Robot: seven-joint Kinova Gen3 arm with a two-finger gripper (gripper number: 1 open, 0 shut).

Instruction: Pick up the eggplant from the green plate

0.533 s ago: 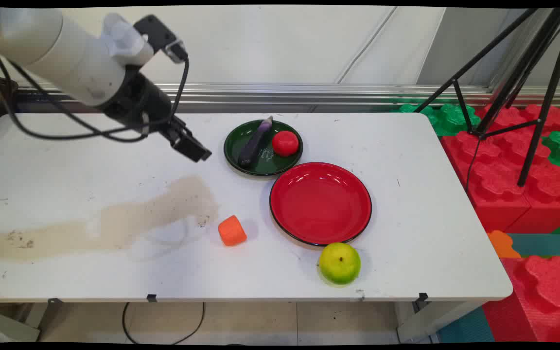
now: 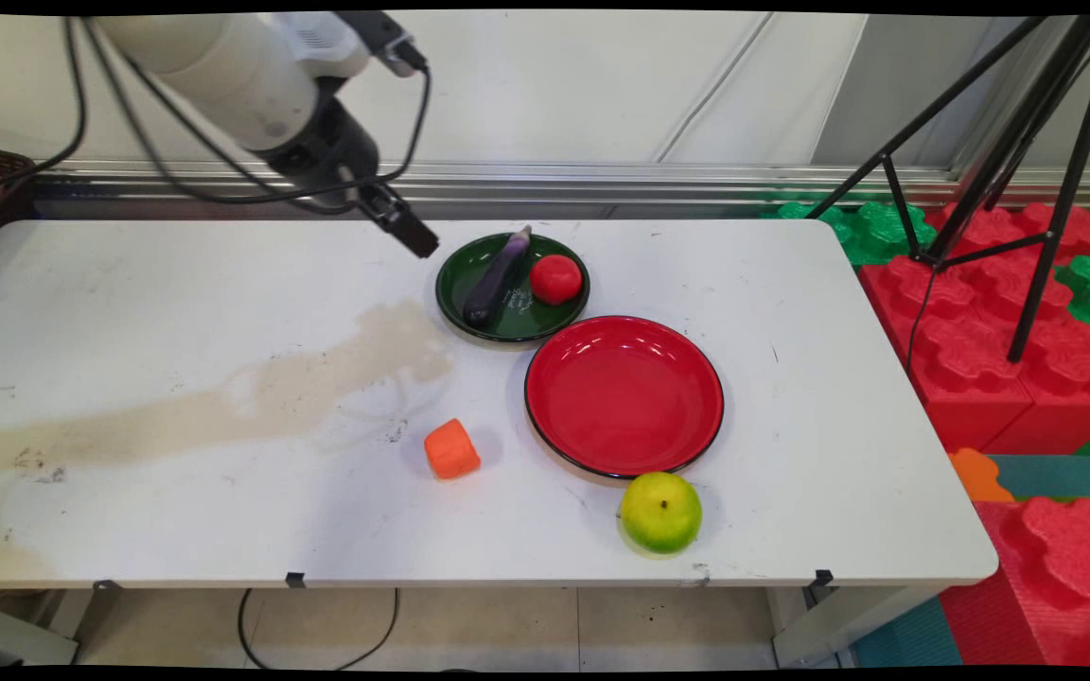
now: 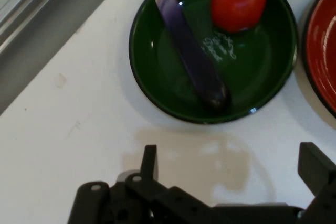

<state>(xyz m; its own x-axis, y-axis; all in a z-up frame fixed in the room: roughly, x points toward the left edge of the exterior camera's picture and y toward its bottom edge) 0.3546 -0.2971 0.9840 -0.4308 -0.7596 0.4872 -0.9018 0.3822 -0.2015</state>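
Observation:
My gripper point(image 2: 413, 236) hangs open and empty above the table's far side, just left of the green plate point(image 2: 455, 284). On that plate lie a purple eggplant point(image 2: 498, 276) and a red tomato point(image 2: 555, 279). In the hand view the green plate point(image 3: 262, 87) fills the upper middle, with the eggplant point(image 3: 191, 56) lying diagonally and the tomato point(image 3: 238, 1) at its top right. My gripper point(image 3: 231, 166) stands wide apart at the bottom, one fingertip point(image 3: 149, 161) left and one right, over bare table short of the plate.
An empty red plate point(image 2: 624, 393) sits in front of the green one; its rim point(image 3: 323, 51) shows at the hand view's right edge. An orange block point(image 2: 451, 449) and a green apple point(image 2: 660, 512) lie nearer the front edge. A tripod point(image 2: 999, 151) and foam blocks point(image 2: 980, 331) stand right of the table.
The arm has moved level toward the table's far side and right, bringing the gripper closer to the green plate. Objects on the table have not moved.

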